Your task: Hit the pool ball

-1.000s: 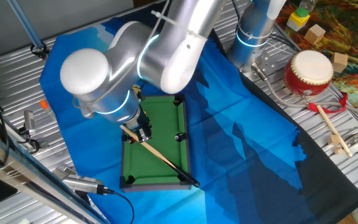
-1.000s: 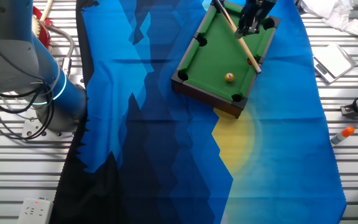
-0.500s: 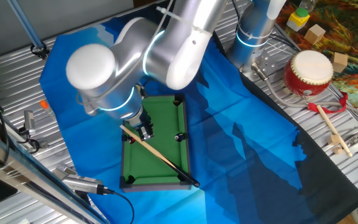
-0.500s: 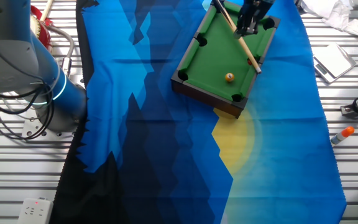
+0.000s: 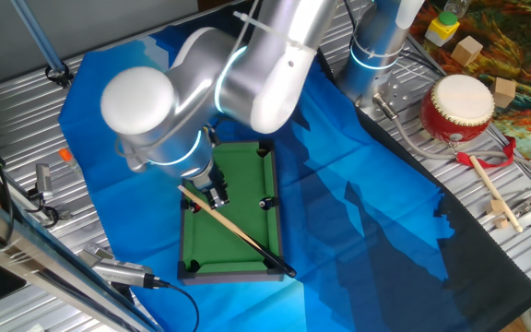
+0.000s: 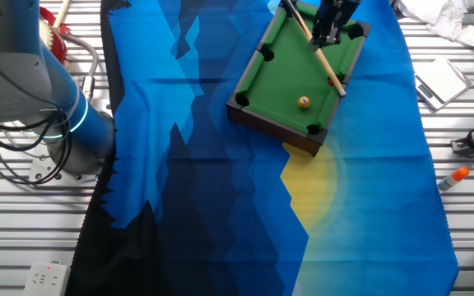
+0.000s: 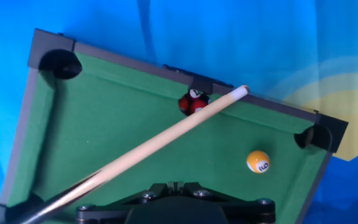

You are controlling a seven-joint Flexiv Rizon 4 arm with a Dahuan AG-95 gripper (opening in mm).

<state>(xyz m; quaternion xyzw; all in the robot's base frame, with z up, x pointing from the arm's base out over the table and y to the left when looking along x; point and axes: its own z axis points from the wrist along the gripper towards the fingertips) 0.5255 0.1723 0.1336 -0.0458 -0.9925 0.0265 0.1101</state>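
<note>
The pool ball [image 7: 258,162] is a small orange ball with a pale spot on the green felt, near a corner pocket; it is hidden in the other fixed view [image 6: 304,102]. The wooden cue [image 7: 166,137] lies slanted across the toy pool table [image 5: 247,175], its white tip [image 7: 242,91] on the far rail beside a tiny red ball [image 7: 193,103]. My gripper [image 6: 326,37] hovers over the table's other end, right beside the cue. In the hand view its fingers [image 7: 173,186] sit pressed together with nothing seen between them. The ball lies ahead and to the right of them.
The table stands on a blue cloth [image 6: 188,123]. A red drum [image 5: 457,106] and a drumstick [image 5: 491,189] lie at the right. An orange-capped marker [image 6: 453,178] and white items [image 6: 439,78] lie beside the cloth. My arm's base [image 6: 56,123] stands at the left.
My arm's large upper joint shifted slightly right and up. The gripper, the cue and both balls stay where they were.
</note>
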